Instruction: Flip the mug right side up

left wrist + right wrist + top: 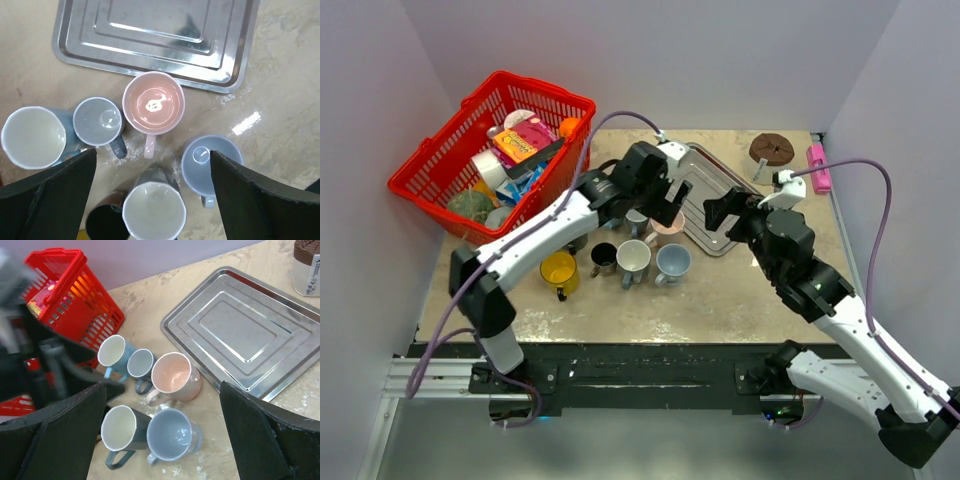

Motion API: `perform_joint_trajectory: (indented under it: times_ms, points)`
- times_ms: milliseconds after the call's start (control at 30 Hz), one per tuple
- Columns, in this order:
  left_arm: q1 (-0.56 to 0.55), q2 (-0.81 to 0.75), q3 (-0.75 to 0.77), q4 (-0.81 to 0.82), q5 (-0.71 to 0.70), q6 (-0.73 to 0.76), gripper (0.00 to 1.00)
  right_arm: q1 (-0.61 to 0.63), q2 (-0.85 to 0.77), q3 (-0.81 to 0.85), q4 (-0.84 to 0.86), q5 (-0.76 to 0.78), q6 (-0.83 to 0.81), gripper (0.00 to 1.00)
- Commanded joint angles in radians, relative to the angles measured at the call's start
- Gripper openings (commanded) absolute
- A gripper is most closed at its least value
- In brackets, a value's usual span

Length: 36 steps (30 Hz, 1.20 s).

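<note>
The pink mug is standing right side up on the counter, its mouth facing the ceiling and its long axis running vertical. Its handle is pointing toward a white-lined mug nearer the arms. It is sitting just beside the tray, with a grey mug close at its side and a blue mug near the handle.

The left end effector is hovering above the pink mug with its fingers spread wide, gripping nothing. The right end effector is hanging over the tray's near edge, likewise released and empty.

No writing is showing on the mug. A jar beyond the tray is carrying a label too small to read, and so are the packets in the red basket.
</note>
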Motion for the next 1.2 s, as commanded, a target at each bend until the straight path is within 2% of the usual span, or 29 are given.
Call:
perform_joint_trajectory:
  times_ms: [0, 167, 267, 433, 667, 1167]
  points:
    - [0.001, -0.229, -0.143, 0.088, -0.021, 0.012, 0.99, 0.001, -0.042, 0.054, -0.041, 0.027, -0.031, 0.99]
    - [0.001, -0.498, -0.323, 0.109, -0.134, 0.033, 0.99, -0.001, -0.105, 0.093, -0.123, 0.067, -0.074, 0.99]
    - [0.001, -0.619, -0.354, 0.122, -0.194, 0.032, 0.99, 0.001, -0.133, 0.114, -0.151, 0.122, -0.067, 0.99]
    - [0.001, -0.766, -0.364, 0.134, -0.210, 0.039, 0.99, -0.001, -0.173, 0.147, -0.170, 0.154, -0.062, 0.99]
    - [0.001, -0.851, -0.363, 0.142, -0.219, 0.061, 0.99, -0.001, -0.189, 0.171, -0.185, 0.150, -0.062, 0.99]
    - [0.001, -0.865, -0.355, 0.140, -0.245, 0.062, 0.99, 0.001, -0.193, 0.186, -0.188, 0.133, -0.057, 0.99]
